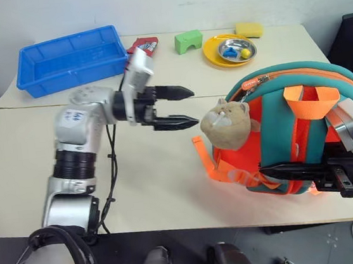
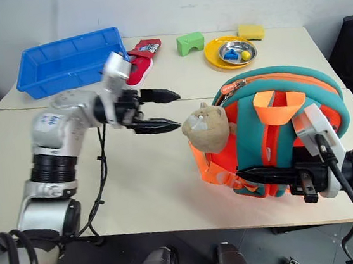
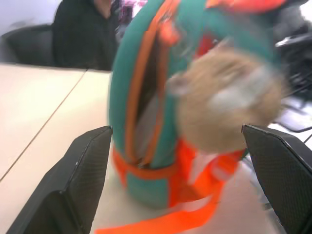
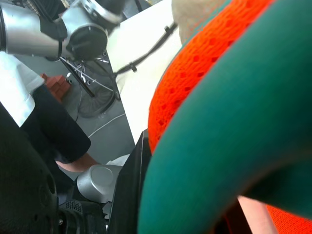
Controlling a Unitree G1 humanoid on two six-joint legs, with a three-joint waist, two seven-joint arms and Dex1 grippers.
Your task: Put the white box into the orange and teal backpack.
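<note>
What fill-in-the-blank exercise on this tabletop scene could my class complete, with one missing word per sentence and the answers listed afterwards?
1. The left gripper is ____ and holds nothing.
2. The right gripper grips a shoulder strap of the orange and teal ____.
3. The tan plush toy hangs on the side of the backpack that faces the ____ gripper.
4. The small metal bowl sits on a ____ plate.

Missing words: open; backpack; left; yellow
</note>
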